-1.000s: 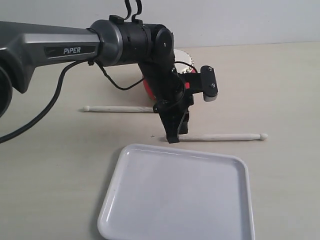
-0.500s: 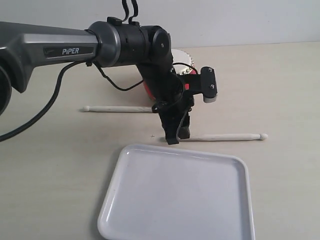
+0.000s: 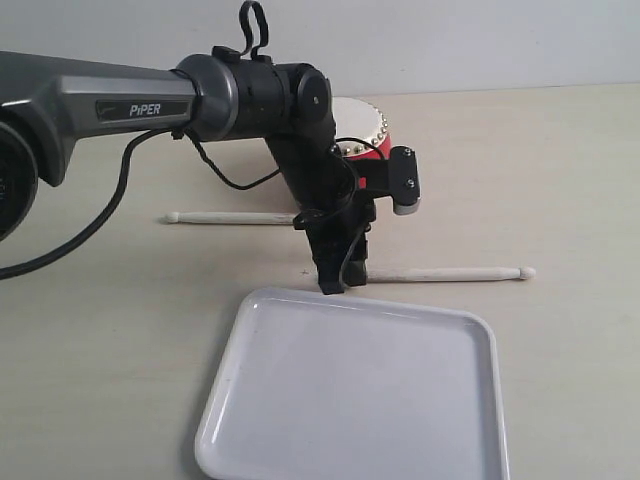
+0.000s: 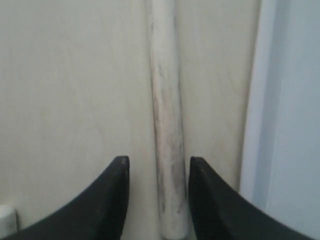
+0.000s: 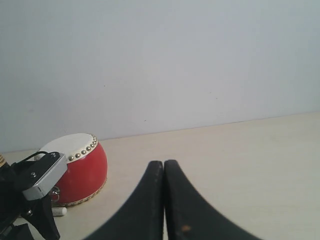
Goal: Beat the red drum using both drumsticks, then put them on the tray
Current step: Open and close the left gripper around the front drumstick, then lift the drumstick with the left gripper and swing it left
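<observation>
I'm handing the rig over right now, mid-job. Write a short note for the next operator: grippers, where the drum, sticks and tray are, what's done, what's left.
Left gripper: open, lowered astride the butt end of the near drumstick, not closed on it.
Right gripper: shut, empty, facing the wall.
Both sticks lie on the table: the near one just beyond the tray, the far drumstick closer to the drum.
Done: nothing is on the tray; whether the drum was beaten cannot be told.
Left: grip the sticks, beat the drum if needed, lay both on the tray.
</observation>
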`<state>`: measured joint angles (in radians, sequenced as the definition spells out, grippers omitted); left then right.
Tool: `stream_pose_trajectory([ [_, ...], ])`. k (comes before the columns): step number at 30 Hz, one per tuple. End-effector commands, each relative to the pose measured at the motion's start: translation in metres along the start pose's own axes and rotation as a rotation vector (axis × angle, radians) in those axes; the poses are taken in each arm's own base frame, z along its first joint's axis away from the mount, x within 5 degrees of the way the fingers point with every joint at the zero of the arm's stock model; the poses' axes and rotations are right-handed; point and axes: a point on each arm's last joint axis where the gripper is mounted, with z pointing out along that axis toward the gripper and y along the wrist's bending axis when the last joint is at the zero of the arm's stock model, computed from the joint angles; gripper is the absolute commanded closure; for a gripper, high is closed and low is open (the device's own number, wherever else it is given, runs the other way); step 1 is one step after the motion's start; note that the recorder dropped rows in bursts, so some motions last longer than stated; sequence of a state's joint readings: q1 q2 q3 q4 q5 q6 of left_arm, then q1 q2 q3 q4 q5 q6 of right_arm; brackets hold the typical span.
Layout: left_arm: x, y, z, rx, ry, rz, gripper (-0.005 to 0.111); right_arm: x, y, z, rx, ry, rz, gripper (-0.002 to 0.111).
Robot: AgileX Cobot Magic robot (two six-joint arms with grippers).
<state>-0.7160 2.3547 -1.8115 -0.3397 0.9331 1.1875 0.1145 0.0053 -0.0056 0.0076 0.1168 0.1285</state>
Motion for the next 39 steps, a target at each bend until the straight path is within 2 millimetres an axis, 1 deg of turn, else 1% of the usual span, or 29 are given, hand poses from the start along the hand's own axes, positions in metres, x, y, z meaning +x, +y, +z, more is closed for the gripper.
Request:
stream_pose_trajectory([
  [1,0.003,-0.001,-0.002,0.015,-0.006,0.005,0.068,0.001,0.000,0.000,-0.003,-0.007,-0.007,0.108],
  [12,0.004,-0.002,0.000,0.035,0.002,0.018,0.068,0.001,0.000,0.000,-0.003,-0.007,-0.007,0.108],
  [19,0.007,-0.002,0.011,0.049,0.001,0.003,0.068,0.001,0.000,0.000,-0.003,-0.007,-0.007,0.108],
  [25,0.007,-0.002,0.011,0.045,-0.004,0.001,0.068,0.001,0.000,0.000,-0.003,-0.007,-0.007,0.108],
  [27,0.007,-0.003,0.011,0.055,0.002,0.002,0.073,0.001,0.000,0.000,-0.003,-0.007,-0.007,0.108],
  [28,0.007,-0.003,0.011,0.060,0.004,0.002,0.077,0.001,0.000,0.000,-0.003,-0.007,-0.007,0.108],
  [29,0.008,-0.005,0.011,0.075,0.009,0.002,0.087,0.001,0.000,0.000,-0.003,-0.007,-0.007,0.108],
  [31,0.009,-0.006,0.011,0.095,0.017,0.002,0.093,0.001,0.000,0.000,-0.003,-0.007,-0.007,0.108],
  [35,0.007,-0.007,0.007,0.099,0.007,-0.001,0.095,0.001,0.000,0.000,-0.003,-0.007,-0.007,0.108],
  [37,0.004,-0.006,0.000,0.079,-0.003,0.000,0.107,0.001,0.000,0.000,-0.003,-0.007,-0.007,0.108],
  [39,0.001,-0.005,-0.010,0.059,-0.015,-0.025,0.107,0.001,0.000,0.000,-0.003,-0.007,-0.007,0.108],
])
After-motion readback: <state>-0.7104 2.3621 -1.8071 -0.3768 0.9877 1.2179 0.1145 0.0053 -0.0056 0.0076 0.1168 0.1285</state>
